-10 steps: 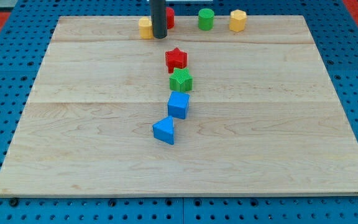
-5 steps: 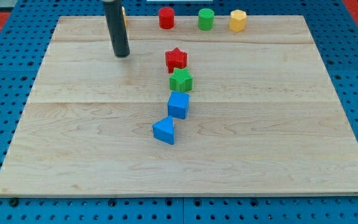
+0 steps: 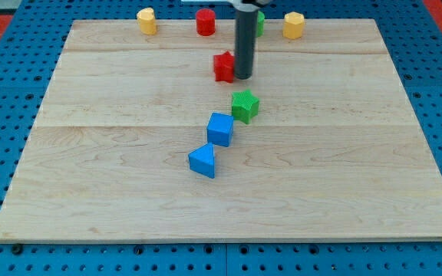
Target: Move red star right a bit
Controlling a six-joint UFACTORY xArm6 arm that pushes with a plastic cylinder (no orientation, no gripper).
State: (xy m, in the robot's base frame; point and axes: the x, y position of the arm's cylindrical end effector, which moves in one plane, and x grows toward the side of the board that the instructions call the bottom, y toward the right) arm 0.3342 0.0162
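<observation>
Currently: our tip [image 3: 242, 77] touches red star [image 3: 223, 67] on its right flank | bare rod, clamping nothing | step: repositioning | next: circle to star's left, push rightward.

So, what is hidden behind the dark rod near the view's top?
A green block shows only at its right edge; its shape is covered. My tip touches the red star on its right side.

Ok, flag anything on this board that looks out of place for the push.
My tip sits against the right side of the red star, the wrong side for pushing it right. The green star lies askew of the blue cube and blue triangle line.
</observation>
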